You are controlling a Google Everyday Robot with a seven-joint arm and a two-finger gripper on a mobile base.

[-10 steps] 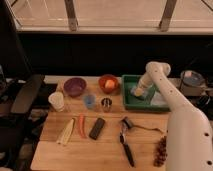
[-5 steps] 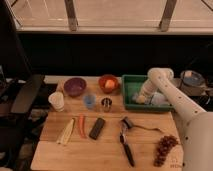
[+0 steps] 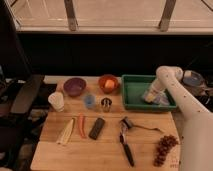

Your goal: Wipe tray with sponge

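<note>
The gripper (image 3: pixel 151 93) reached down into the tray (image 3: pixel 132 84), at two o'clock on the table (image 3: pixel 107 146). Its fingers were closed on the sponge (image 3: pixel 149 97), which sat between the fingertips, low against the tray floor toward its three o'clock side.

Window: we see a bright window (image 3: pixel 115 12) across the top, crossed by two grey uprights (image 3: pixel 71 15).
Wall: below its sill we find a dark wall (image 3: pixel 100 55).
Table: we note a pale wooden table (image 3: pixel 100 156), dimly lit.
Chair: we see a black chair (image 3: pixel 22 100) at the table's left edge.
</note>
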